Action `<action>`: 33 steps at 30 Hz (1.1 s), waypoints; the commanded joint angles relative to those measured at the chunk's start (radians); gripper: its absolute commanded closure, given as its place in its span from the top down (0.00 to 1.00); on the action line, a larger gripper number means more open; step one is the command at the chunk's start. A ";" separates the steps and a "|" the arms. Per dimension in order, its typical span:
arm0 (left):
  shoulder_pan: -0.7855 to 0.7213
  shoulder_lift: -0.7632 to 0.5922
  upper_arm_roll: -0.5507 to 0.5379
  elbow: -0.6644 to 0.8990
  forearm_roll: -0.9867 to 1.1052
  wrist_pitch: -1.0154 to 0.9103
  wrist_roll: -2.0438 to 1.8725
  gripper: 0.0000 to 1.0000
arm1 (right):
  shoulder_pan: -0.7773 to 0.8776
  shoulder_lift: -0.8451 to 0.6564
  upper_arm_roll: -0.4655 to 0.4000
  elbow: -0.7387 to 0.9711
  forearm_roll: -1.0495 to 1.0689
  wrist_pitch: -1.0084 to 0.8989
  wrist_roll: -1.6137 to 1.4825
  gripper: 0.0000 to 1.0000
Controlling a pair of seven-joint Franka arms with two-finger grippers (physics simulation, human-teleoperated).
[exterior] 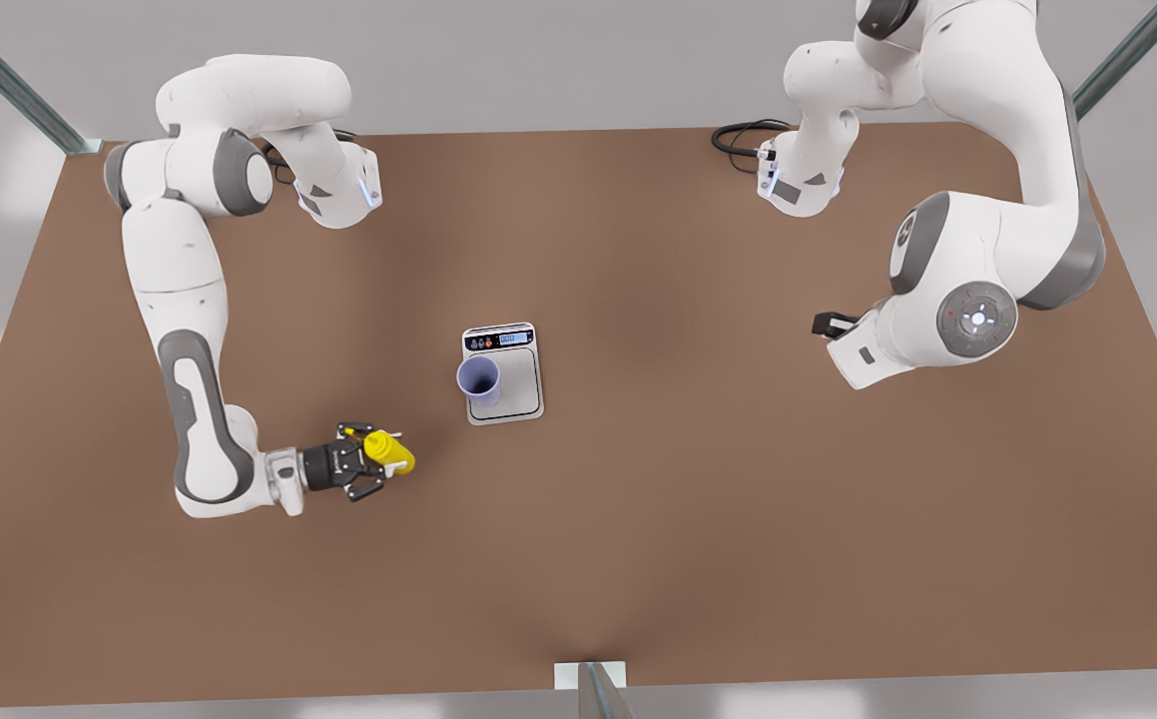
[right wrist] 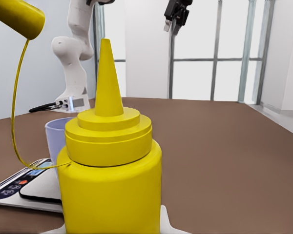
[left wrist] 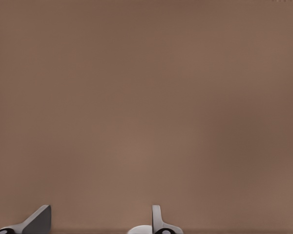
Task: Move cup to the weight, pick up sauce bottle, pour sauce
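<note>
The lavender-blue cup [exterior: 478, 380] stands upright on the silver weight [exterior: 516, 391], at the plate's edge toward the front view's left. At the front view's lower left, my right gripper [exterior: 375, 463] is shut on the yellow sauce bottle [exterior: 389, 452], a short way from the cup. In the right wrist view the sauce bottle [right wrist: 110, 180] is upright with its nozzle up, and the cup [right wrist: 56, 139] and the weight [right wrist: 19, 187] lie just beyond it. My left gripper [exterior: 831, 325] waits at the front view's right. In the left wrist view the left gripper [left wrist: 100, 222] is open over bare table.
The brown table [exterior: 698, 479] spreads wide around the weight. A yellow cap piece [right wrist: 17, 17] hangs on a thin strand from the bottle's collar. Black cables [exterior: 738, 137] lie by the far arm base. A metal post [exterior: 593, 687] stands at the front edge.
</note>
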 commanded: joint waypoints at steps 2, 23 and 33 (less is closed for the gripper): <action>0.001 0.002 0.000 -0.001 0.000 -0.003 -0.019 1.00 | 0.006 0.012 0.000 0.000 0.003 0.006 -0.314 0.54; 0.001 0.002 0.001 -0.001 0.000 -0.006 -0.019 1.00 | 0.009 0.012 -0.001 -0.045 -0.005 0.013 -0.072 0.53; -0.002 0.004 0.001 -0.001 0.000 -0.006 -0.021 1.00 | 0.007 0.012 -0.001 -0.055 -0.011 0.002 0.131 0.53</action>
